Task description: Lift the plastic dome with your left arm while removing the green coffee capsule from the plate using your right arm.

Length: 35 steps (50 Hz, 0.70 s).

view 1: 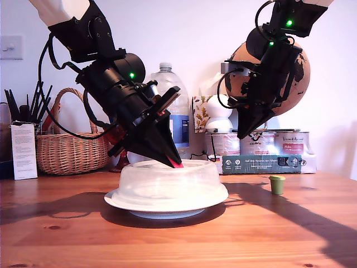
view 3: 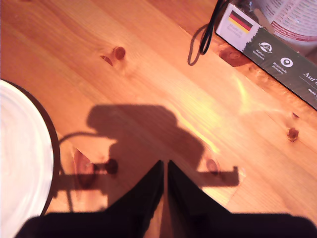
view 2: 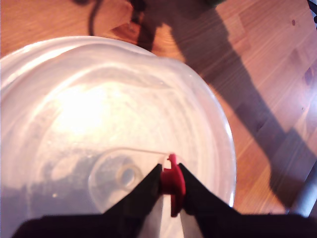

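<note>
2 claws are seen: the first claw (view 2: 168, 186) is clamped on the red tab (view 1: 175, 163) of the dome (view 1: 167, 184), which covers the plate (view 1: 167, 211). The second claw (view 1: 241, 134), shut and empty, hangs nearer the capsule (view 1: 276, 184), which stands on the tabletop (view 1: 268, 234), not the plate, below and toward the exterior view's right.

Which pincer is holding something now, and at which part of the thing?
My first pincer pinches the plastic dome by its red tab handle. My second pincer is shut on nothing.

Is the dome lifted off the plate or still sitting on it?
Sitting on it. The plastic dome has its flared rim resting on the plate, no gap visible, though my first end effector is pinching its red tab.
</note>
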Tool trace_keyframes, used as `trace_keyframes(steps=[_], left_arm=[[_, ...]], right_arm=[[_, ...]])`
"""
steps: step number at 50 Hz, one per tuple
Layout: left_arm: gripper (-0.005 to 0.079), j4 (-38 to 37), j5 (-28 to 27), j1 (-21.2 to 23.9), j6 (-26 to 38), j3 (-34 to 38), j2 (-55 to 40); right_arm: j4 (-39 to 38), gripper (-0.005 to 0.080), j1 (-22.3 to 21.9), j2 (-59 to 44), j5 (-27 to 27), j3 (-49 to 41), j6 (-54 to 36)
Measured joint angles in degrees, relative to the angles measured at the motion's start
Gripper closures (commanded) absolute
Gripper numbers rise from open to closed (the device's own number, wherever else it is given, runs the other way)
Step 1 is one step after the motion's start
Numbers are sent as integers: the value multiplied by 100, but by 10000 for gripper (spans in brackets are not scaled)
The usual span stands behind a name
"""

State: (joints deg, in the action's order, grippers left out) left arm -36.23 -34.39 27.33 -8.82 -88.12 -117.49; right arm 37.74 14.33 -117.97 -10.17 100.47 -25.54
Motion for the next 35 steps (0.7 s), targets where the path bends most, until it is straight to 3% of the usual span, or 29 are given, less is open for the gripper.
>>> trace_keyframes(steps=[6,22,35], left_arm=[[711,-4,0,-28,2,0,-2],[255,-94,7,-70,68,-46,0],[224,-146,26,-57,74,-142,4]], right_arm=[[0,762,0,0,-98,0,0],[0,762,0,0,-127,0,0],[0,762,0,0,-127,0,0]])
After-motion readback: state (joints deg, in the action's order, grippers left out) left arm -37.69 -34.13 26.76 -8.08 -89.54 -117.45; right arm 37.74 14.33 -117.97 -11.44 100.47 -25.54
